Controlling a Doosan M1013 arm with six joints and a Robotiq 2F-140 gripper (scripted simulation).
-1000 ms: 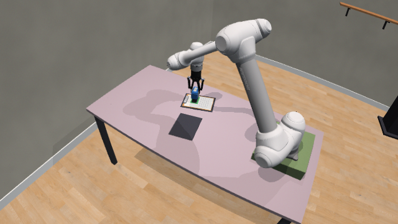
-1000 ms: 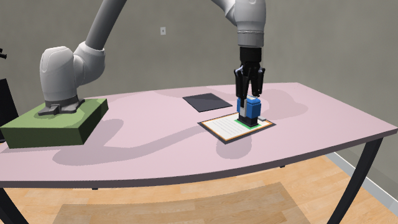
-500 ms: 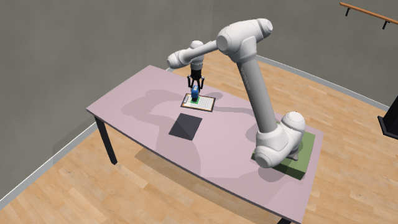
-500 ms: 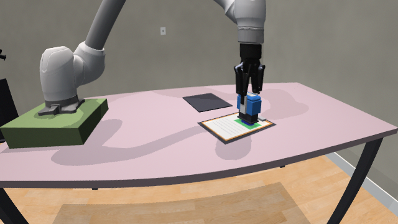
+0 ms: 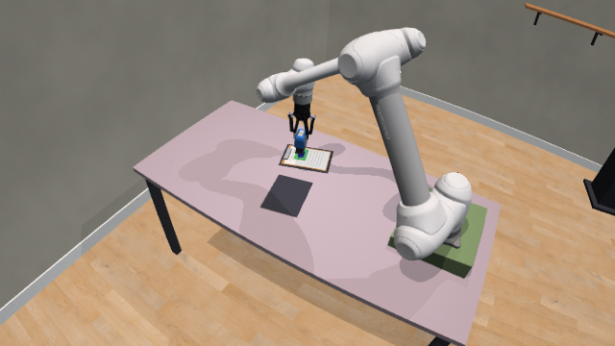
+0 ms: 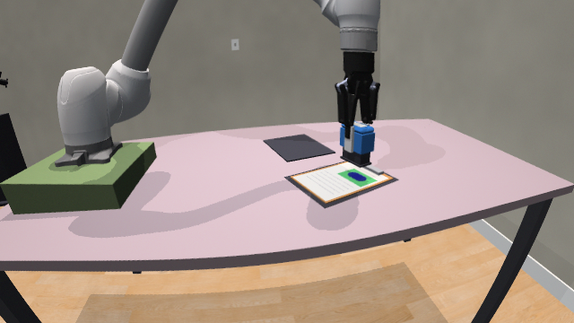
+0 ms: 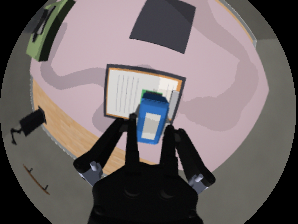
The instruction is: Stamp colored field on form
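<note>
One step looks done: the green field [image 6: 357, 177] bears a blue mark, and the gripper [image 6: 357, 122], clamped on the stamp [image 6: 359, 143], must return it to the mat [image 6: 298, 146] at ten o'clock.

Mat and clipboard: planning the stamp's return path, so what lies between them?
Only bare table between mat and clipboard, per exterior view.

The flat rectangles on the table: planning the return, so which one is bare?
The dark grey mat, lying bare behind the clipboard form, which carries the green field.
</note>
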